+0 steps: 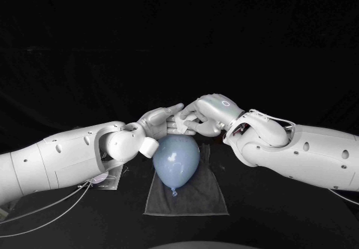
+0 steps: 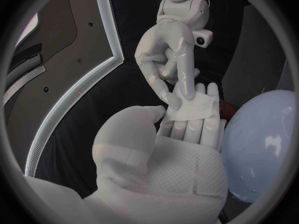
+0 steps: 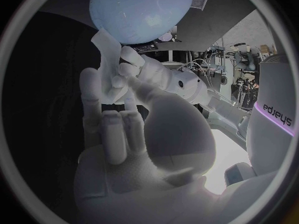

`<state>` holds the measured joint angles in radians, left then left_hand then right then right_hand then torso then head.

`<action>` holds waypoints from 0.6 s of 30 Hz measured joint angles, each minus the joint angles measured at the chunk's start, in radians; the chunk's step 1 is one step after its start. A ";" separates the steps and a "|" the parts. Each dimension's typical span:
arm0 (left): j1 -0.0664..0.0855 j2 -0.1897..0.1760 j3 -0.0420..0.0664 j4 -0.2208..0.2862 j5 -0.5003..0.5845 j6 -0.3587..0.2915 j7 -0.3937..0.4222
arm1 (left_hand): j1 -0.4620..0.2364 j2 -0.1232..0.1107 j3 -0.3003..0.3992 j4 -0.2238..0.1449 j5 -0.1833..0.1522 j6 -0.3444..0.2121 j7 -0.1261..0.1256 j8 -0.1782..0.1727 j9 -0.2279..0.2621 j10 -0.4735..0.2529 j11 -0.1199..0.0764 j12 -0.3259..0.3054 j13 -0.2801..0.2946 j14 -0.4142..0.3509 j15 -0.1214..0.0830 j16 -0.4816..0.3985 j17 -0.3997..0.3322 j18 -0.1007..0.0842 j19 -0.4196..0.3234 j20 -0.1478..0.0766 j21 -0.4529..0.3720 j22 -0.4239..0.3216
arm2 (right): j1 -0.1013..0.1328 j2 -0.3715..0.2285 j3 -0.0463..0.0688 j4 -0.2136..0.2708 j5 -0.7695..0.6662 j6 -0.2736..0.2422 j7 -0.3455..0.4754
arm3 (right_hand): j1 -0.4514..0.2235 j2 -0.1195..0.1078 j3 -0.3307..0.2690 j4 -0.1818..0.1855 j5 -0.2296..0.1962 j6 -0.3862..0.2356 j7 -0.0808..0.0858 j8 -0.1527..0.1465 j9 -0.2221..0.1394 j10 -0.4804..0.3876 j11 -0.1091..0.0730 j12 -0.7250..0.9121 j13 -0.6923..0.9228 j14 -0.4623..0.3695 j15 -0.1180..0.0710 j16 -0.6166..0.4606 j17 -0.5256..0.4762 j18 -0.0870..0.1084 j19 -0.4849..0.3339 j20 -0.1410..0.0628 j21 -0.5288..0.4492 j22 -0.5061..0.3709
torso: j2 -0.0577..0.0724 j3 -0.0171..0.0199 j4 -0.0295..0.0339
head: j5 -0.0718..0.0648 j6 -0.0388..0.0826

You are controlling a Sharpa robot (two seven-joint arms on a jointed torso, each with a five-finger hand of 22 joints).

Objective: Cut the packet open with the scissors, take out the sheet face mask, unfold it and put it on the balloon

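sheet mask (image 2: 194, 107): between the fingertips of the left hand (image 1: 159, 122) and the right hand (image 1: 212, 111)
balloon (image 1: 177, 157): just under those fingers, on the cloth (image 1: 202, 199)

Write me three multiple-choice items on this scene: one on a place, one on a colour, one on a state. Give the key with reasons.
1. Where does the balloon lie? A on a dark cloth; B on bare tabletop; C in a box.
2. The balloon's colour? A red; B pale blue; C yellow.
3. The sheet face mask is: A spread over the balloon; B folded, held between the left hand and the right hand; C lying on the cloth.
Key: 1 A, the head view shows the cloth under it. 2 B, every view shows it pale blue. 3 B, the right hand's fingers pinch it over the left hand's fingers.
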<state>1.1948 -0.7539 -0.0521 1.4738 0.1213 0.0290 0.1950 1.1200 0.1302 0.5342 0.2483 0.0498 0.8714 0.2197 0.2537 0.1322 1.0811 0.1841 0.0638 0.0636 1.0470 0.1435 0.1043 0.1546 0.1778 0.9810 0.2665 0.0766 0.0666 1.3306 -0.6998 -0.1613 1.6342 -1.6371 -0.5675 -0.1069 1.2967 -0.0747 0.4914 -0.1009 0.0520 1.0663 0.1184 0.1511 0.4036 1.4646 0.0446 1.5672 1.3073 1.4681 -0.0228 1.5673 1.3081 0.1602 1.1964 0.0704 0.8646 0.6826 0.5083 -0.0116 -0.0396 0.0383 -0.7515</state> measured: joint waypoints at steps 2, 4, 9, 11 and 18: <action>0.000 0.000 0.000 0.000 0.000 0.000 -0.001 | 0.000 0.000 0.000 0.000 0.000 0.000 0.000 0.000 0.000 0.000 0.000 -0.001 0.000 0.000 0.000 0.000 0.000 0.000 0.000 0.000 0.000 0.000 | 0.000 -0.001 0.000 0.001 -0.002 0.000 -0.001 | 0.005 0.005 0.003 -0.003 0.000 0.012 -0.006 0.008 0.002 0.000 0.000 0.000 0.000 0.000 0.000 0.000 0.000 -0.001 0.000 0.000 0.000 0.002 | 0.000 0.0000 0.0001 | -0.001 0.000; 0.000 0.000 0.000 0.000 0.000 0.000 -0.002 | 0.000 0.000 0.000 0.000 0.000 0.000 0.000 0.000 0.000 0.000 0.000 -0.001 0.000 0.000 0.000 0.000 0.000 0.000 0.000 0.000 0.000 0.000 | 0.000 -0.002 0.000 0.002 -0.005 0.000 -0.001 | 0.012 0.012 0.006 -0.002 0.000 0.023 -0.013 0.017 0.005 0.002 -0.006 0.000 0.000 0.000 0.000 0.000 0.000 -0.006 0.003 -0.003 0.000 0.006 | 0.000 -0.0001 0.0002 | -0.002 -0.002; 0.000 -0.001 0.000 0.000 0.000 0.000 -0.003 | 0.000 0.000 0.000 0.000 0.000 0.000 0.000 0.000 0.000 0.000 0.000 -0.003 0.000 0.000 0.000 0.000 0.000 0.000 0.000 0.000 0.000 0.000 | -0.001 -0.003 0.000 0.004 -0.009 -0.002 -0.001 | 0.017 0.017 0.007 -0.001 0.000 0.048 -0.021 0.038 0.018 0.002 -0.013 0.000 0.000 -0.003 -0.004 -0.001 -0.001 -0.006 0.006 -0.006 0.000 0.010 | 0.000 -0.0005 0.0003 | -0.002 -0.001; 0.000 -0.001 0.000 0.000 0.000 0.000 -0.003 | 0.000 0.000 0.000 0.000 0.000 0.000 0.000 0.000 0.000 0.000 0.000 -0.003 0.000 0.000 0.000 0.000 0.000 0.000 0.000 0.000 0.000 0.000 | -0.001 -0.004 0.000 0.005 -0.010 -0.003 0.000 | 0.017 0.017 0.007 -0.001 0.000 0.051 -0.024 0.043 0.019 0.002 -0.017 -0.001 0.001 -0.003 -0.008 -0.001 -0.001 -0.006 0.006 -0.006 0.000 0.012 | 0.000 -0.0005 0.0003 | -0.002 -0.002; 0.001 -0.002 0.001 0.000 0.000 0.000 -0.001 | 0.000 0.000 0.000 0.000 0.000 0.000 0.000 0.000 0.000 0.000 0.000 -0.002 0.000 0.000 0.000 0.000 -0.001 0.000 0.000 0.000 0.000 0.000 | -0.003 -0.012 -0.002 0.017 -0.012 -0.004 0.003 | 0.021 0.021 0.007 -0.001 0.000 0.060 -0.022 0.058 0.032 0.001 -0.021 -0.002 0.001 -0.002 -0.013 -0.003 -0.001 -0.007 0.009 -0.009 0.004 0.016 | 0.000 -0.0004 0.0010 | -0.004 -0.005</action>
<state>1.1954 -0.7555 -0.0510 1.4733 0.1211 0.0291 0.1936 1.1200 0.1302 0.5342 0.2483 0.0498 0.8715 0.2197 0.2537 0.1322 1.0811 0.1841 0.0613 0.0636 1.0470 0.1436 0.1043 0.1541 0.1773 0.9809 0.2665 0.0766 0.0668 1.3277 -0.7116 -0.1631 1.6516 -1.6489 -0.5720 -0.1036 1.3175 -0.0539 0.4984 -0.1021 0.0517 1.1258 0.0960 0.2087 0.4353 1.4652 0.0234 1.5655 1.3081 1.4665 -0.0362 1.5642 1.3074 0.1537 1.2057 0.0611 0.8684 0.6986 0.5085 -0.0120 -0.0386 0.0338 -0.7561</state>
